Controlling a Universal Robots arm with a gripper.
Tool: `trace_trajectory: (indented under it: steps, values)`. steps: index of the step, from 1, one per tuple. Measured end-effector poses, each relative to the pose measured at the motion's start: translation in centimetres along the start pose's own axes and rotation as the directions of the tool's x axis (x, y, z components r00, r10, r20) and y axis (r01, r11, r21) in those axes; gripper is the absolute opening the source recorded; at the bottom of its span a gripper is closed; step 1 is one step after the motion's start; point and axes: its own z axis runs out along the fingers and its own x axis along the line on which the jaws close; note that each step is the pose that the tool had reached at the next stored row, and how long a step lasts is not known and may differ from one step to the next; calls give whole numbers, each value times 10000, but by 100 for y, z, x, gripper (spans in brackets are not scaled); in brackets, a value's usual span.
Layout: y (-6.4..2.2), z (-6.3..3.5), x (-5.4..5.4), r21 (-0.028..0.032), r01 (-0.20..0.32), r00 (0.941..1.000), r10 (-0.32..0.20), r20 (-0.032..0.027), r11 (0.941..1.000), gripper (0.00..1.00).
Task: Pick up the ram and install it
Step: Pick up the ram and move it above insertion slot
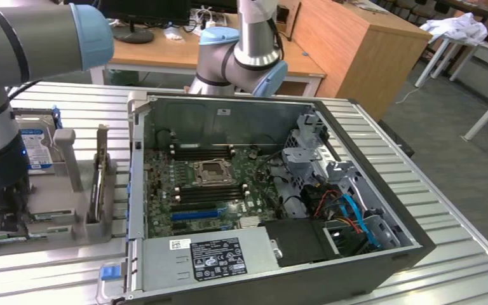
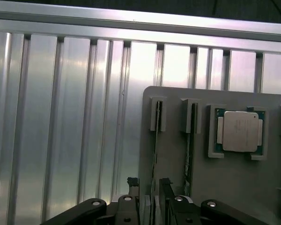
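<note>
While I'm hovering over the grey holder (image 2: 171,154), my pincer (image 2: 155,206) is sitting at about the middle of the ram (image 2: 155,140). It's standing edge-on in its slot, long axis running straight away. Clamped or not, I cannot tell.

An open PC case (image 1: 227,124) sat on the ribbed table (image 1: 456,241), its motherboard (image 1: 201,184) exposed. At the exterior view's left stood a hard drive (image 1: 36,143). A CPU (image 2: 239,131) lay in the grey tray (image 2: 173,159).
</note>
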Motion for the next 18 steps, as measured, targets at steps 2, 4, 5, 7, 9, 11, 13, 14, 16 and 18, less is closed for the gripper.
trace_trajectory:
  steps: [2,4,5,7,9,11,13,14,16,18]
  values:
    - [-2,37,0,2,0,10000,0,1,10000,31]
    - [-3,73,0,1,0,10000,0,1,10000,31]
    - [-4,92,0,2,0,10000,0,1,10000,31]
    - [-6,128,0,2,0,10000,0,1,10000,31]
    - [-8,165,0,2,0,10000,0,1,10000,31]
    - [-9,177,0,1,0,10000,0,1,10000,31]
    - [-9,177,0,1,0,10000,0,1,10000,31]
    - [-9,177,0,0,0,10000,0,0,10000,31]
    - [-9,179,0,0,0,10000,0,0,10000,31]
    - [-11,184,-7,3,1,10000,-1,2,10000,31]
